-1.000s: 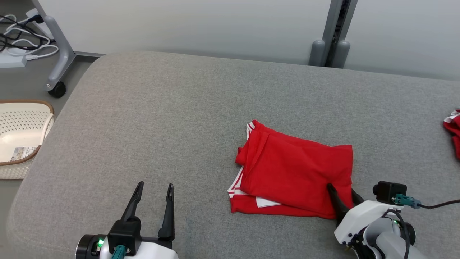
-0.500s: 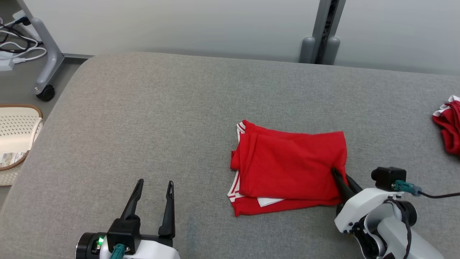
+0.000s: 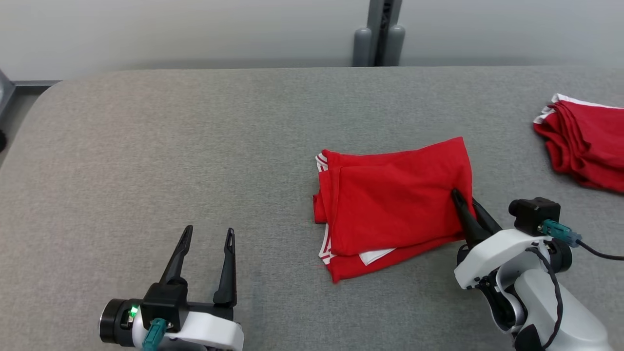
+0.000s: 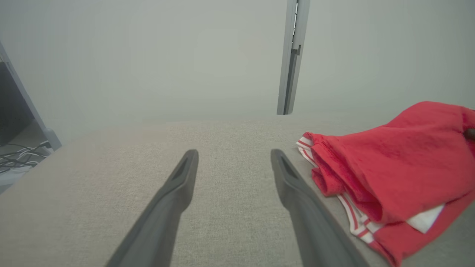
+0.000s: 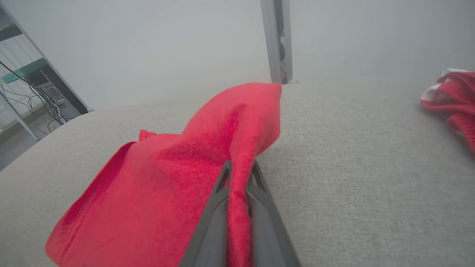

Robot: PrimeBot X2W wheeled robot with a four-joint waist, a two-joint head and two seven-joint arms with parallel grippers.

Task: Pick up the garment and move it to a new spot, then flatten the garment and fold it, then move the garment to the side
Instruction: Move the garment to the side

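In the head view, the left gripper is sitting at the lower left with its fingers pointing up the view, and its jaws are standing spread with nothing between them. The right gripper is reaching in from the lower right, its white forearm slanting toward the folded red garment. Its jaws are pinching the garment's right edge. The garment is lying right of the middle of the grey cushion. Bare cushion is stretching wide to its left and behind it. A second red garment is lying well apart at the right edge.

In the left wrist view, the spread jaws are pointing over bare cushion, and the garment is lying just beside the right finger, not between the fingers.

In the right wrist view, the jaws are pressing on a raised fold of red cloth. The rest is sloping down to the left, and open cushion is lying to the right.
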